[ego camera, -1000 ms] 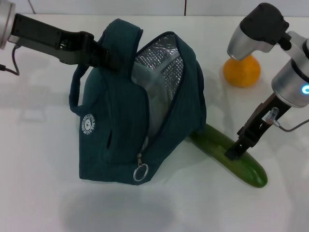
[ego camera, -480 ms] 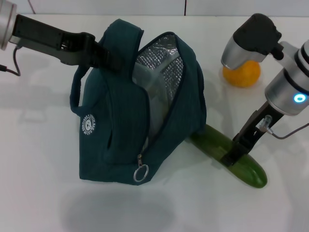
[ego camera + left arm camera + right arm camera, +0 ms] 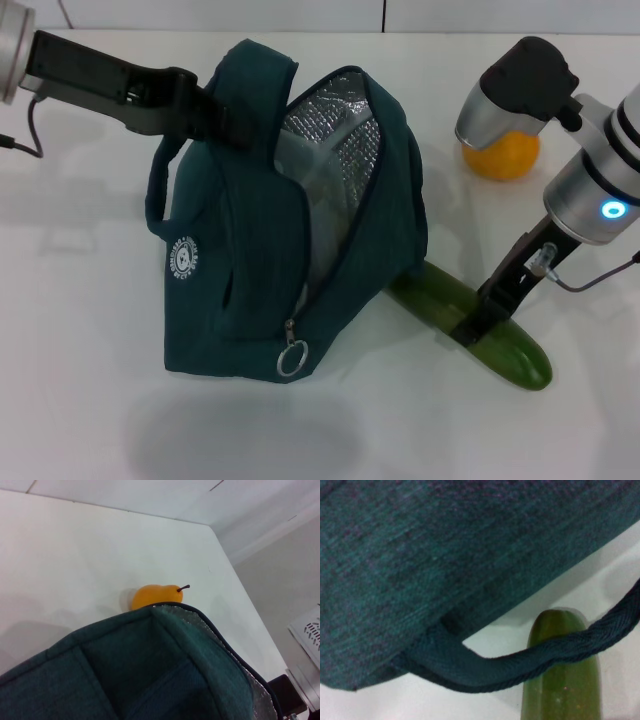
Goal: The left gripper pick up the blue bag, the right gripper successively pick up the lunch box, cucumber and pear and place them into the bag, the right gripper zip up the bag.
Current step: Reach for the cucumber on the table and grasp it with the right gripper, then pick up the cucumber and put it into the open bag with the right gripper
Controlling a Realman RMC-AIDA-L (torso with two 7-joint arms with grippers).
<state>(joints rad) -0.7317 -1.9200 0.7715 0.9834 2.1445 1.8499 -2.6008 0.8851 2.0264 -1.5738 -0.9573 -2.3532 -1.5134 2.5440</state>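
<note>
From the head camera I see my left pincer (image 3: 222, 112) closed on the upper handle of the blue bag (image 3: 290, 230), which stands on the white desk (image 3: 90, 300) a little left of the middle, its mouth unzipped and turned toward the right edge so the foil lining shows. Something pale and clear sits inside against the lining; I take it for the lunch box (image 3: 300, 190), though I cannot make out its lid or label. The ring zipper pull (image 3: 291, 357) hangs at the bag's lower front corner. My right pincer (image 3: 478, 325) is down at the cucumber (image 3: 480, 325), which lies on the desk slanting toward the near right corner, one end tucked under the bag's base; I cannot tell whether the fingers are closed on it or apart. In the right wrist view the bag's other handle loops across the cucumber's tip. The pear (image 3: 502, 152) rests near the far right corner, well apart from the bag and partly behind my right arm.
</note>
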